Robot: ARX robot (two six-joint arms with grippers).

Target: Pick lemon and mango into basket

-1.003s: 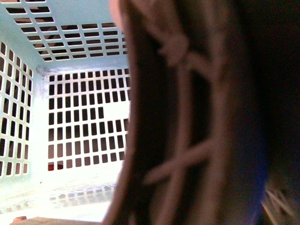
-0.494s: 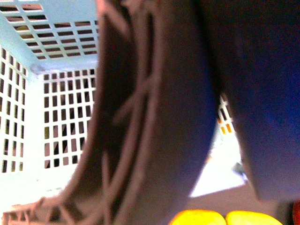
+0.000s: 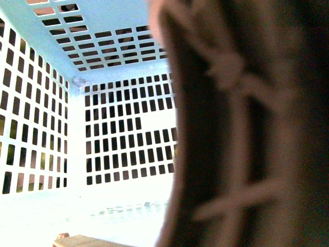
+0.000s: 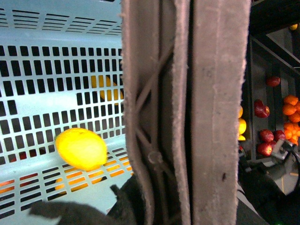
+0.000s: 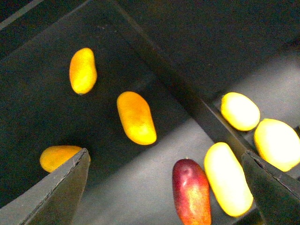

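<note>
The brown handle (image 3: 247, 128) loomed close to the front camera and blocked the right half of the view, leaving open only the basket (image 3: 118, 134) interior to its left, shut in by teal lattice walls. From the left wrist the handle stood as a broad bar across the basket, with a lemon (image 4: 80, 148) resting on the lattice beside it. Before the wide-spread right claw (image 5: 164, 154), bare dark tray floor (image 5: 37, 108) separated the orange mangoes (image 5: 136, 117), a raised divider (image 5: 187, 93) ran diagonally across, and pale yellow fruit (image 5: 228, 178) and a red fruit (image 5: 191, 192) crowded the grey side.
</note>
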